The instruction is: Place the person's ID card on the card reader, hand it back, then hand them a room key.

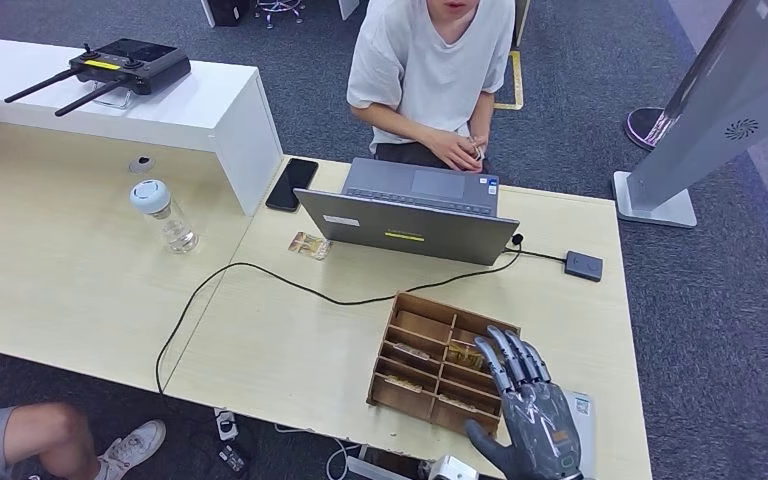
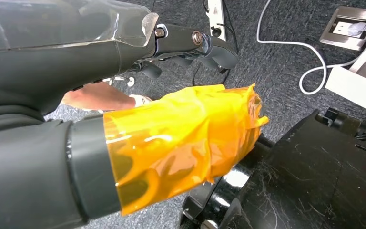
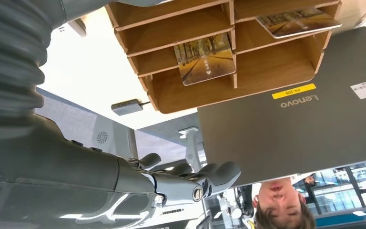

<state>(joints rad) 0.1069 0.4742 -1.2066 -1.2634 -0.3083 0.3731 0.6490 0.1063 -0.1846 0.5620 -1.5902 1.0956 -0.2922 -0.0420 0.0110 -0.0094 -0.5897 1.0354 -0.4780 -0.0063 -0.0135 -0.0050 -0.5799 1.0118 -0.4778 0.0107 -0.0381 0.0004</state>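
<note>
Several room key cards (image 3: 205, 57) leaned in the slots of the wooden compartment tray (image 1: 415, 345) at the near right of the desk (image 1: 290, 340); one picture-printed card (image 3: 299, 21) rested in a neighbouring slot. Such a card would probably be light, stiff and thin, with a glossy face likely to slip, so the sensible hold was a pinch on an edge that overhung a divider, not a press on the flat face (leaning in a shallow slot, it offered its raised edge to catch). Another printed card (image 1: 309, 245), which might have been the ID card, lay on the desk left of the Lenovo laptop (image 1: 410, 215), and the small dark card reader (image 1: 583, 265) sat on its cable to the right of the laptop. The right hand (image 1: 530, 410) hovered over the tray's near right corner, palm down, fingers extended and a little apart, holding nothing. The left hand (image 2: 190, 45) hung below desk level over the carpet, its fingers loosely bent with nothing in them
</note>
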